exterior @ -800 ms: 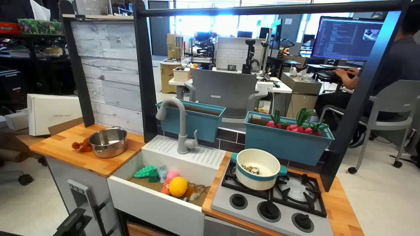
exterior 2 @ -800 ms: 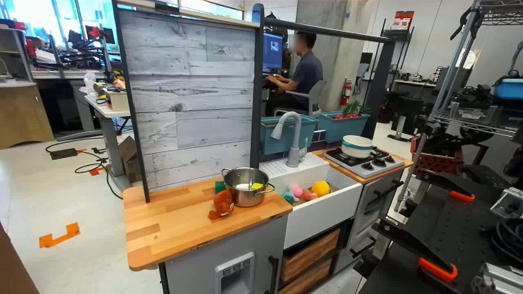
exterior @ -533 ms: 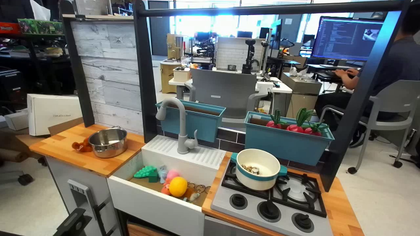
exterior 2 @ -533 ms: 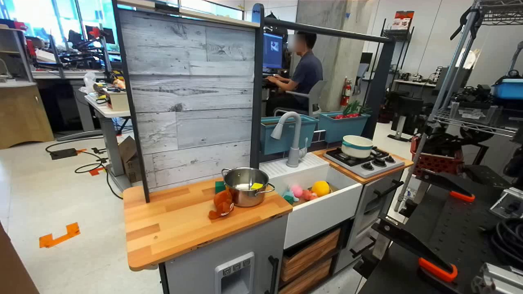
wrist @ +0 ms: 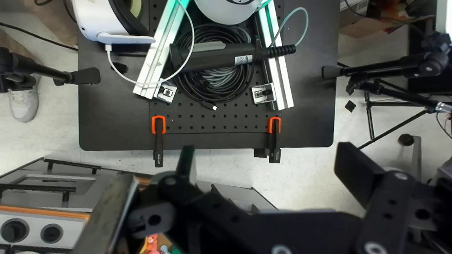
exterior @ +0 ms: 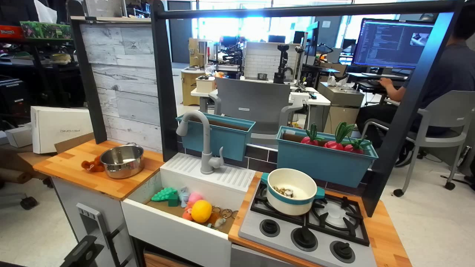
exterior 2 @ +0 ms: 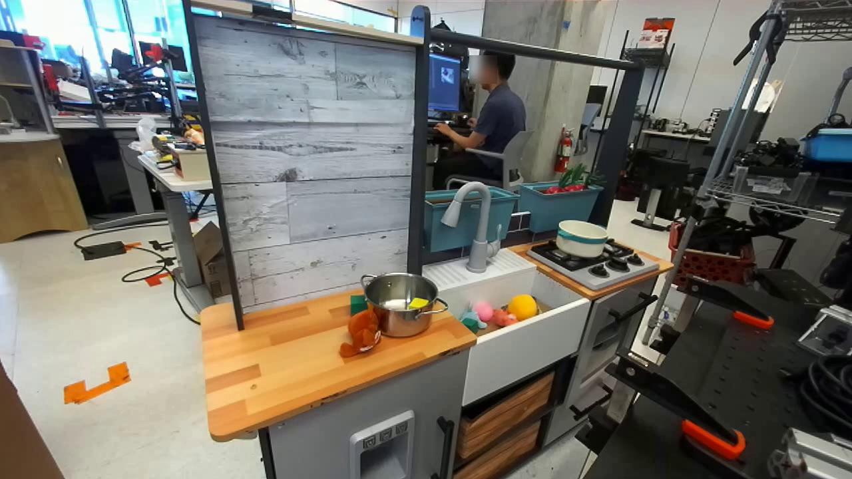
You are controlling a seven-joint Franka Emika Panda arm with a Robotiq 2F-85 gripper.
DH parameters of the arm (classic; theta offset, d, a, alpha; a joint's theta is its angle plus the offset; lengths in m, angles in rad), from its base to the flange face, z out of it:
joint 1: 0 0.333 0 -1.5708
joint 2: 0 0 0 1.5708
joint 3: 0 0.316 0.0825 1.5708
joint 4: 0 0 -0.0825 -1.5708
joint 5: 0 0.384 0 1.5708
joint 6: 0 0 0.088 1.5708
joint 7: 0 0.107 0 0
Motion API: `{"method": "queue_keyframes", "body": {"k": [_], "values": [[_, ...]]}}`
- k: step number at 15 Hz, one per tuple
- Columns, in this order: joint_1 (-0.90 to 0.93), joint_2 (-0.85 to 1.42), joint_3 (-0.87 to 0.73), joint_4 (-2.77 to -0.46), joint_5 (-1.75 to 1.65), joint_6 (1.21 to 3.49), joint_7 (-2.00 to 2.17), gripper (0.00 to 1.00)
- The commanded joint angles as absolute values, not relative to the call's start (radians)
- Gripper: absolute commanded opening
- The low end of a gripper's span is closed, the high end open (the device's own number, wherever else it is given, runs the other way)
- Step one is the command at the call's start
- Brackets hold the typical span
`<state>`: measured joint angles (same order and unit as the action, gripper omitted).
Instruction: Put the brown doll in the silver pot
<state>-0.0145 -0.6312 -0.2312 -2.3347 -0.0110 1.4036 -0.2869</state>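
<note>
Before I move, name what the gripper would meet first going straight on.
In the wrist view, likely the black tabletop's edge by an orange-tipped clamp; depth is unclear, so the gripper might instead pass it toward the floor.

The left worktop (exterior 2: 286, 372) is smooth wood. On it, the silver pot (exterior 2: 401, 324) is shiny bare metal; the brown doll (exterior 2: 363, 331) looks like plush cloth. The tap (exterior: 206, 141) looks like matt plastic.

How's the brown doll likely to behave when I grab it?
The brown doll looks plush, so it will probably squash. Its irregular shape makes rolling seem unlikely. It might rub the silver pot, as they sit close together.
</note>
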Motion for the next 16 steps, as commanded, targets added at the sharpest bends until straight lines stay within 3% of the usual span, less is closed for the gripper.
{"method": "queue_keyframes", "body": {"k": [1, 9, 16], "values": [[-0.033, -0.628, -0.217, -2.333, -0.005, 1.402, -0.296, 1.0], [-0.031, -0.627, -0.227, -2.358, 0.014, 1.467, -0.305, 1.0], [0.008, -0.407, -0.269, -2.483, 0.068, 2.002, -0.478, 1.0]]}}
